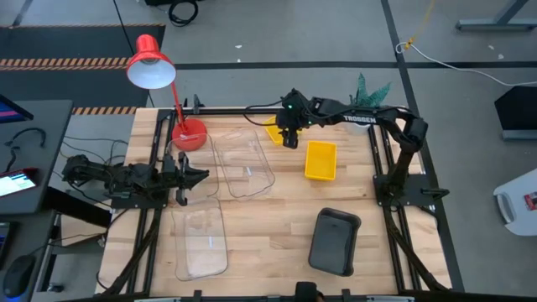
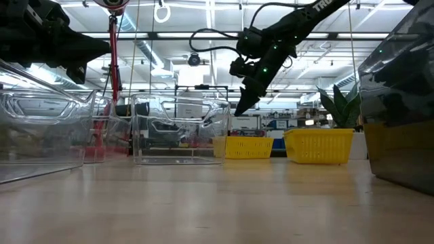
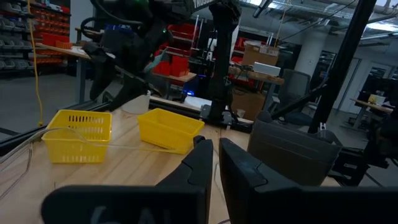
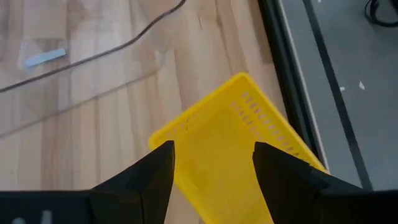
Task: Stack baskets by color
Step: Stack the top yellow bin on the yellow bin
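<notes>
As the right gripper [image 1: 289, 134] hovers with its jaws spread wide over a yellow basket [image 4: 233, 155] at the far edge of the table [image 1: 268, 260], the sound approach looks to be a straight descent so one finger drops inside the rim and the other outside before closing, since the basket sits skewed beneath the jaws rather than square to them.

Off to the left side, the left gripper [image 1: 186, 177] waits high over the wood, its jaws pinched nearly together on nothing, just beside two clear baskets: one [image 1: 201, 243] lying ahead of it toward the near edge, the other [image 1: 243, 164] close by toward the table's middle. Both appear empty.

Beyond the right gripper's open jaws, and near them, a second yellow basket [image 1: 320, 159] rests apart from the first; that is the likely place to nest the first. Well clear of both grippers, a dark grey basket [image 1: 336, 242] sits alone near the front edge. None of the baskets shows anything inside, and none is stacked yet.
</notes>
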Controlling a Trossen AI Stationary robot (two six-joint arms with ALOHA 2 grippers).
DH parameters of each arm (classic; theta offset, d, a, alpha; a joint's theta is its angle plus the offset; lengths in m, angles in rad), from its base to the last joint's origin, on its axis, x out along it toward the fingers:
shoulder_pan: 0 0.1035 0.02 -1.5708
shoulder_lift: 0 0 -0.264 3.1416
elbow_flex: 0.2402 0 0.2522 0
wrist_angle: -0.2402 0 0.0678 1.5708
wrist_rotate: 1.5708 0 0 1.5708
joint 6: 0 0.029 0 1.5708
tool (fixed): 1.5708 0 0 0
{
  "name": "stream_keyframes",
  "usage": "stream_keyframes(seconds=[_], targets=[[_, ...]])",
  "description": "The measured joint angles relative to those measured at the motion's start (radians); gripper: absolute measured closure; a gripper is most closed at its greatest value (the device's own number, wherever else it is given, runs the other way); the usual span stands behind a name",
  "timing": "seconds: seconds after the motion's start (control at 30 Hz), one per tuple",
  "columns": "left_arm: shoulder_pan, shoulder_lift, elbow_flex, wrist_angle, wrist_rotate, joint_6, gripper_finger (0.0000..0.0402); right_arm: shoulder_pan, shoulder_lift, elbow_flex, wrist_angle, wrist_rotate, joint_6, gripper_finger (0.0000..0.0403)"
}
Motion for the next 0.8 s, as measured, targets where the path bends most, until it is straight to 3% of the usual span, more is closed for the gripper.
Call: stream_keyframes(seconds=[0.8], targets=[[0.0,0.0,0.0,0.0,-0.001,0.0,0.0375,-0.03,-0.002,-0.138,0.102,-0.054,-0.086,0.0184]])
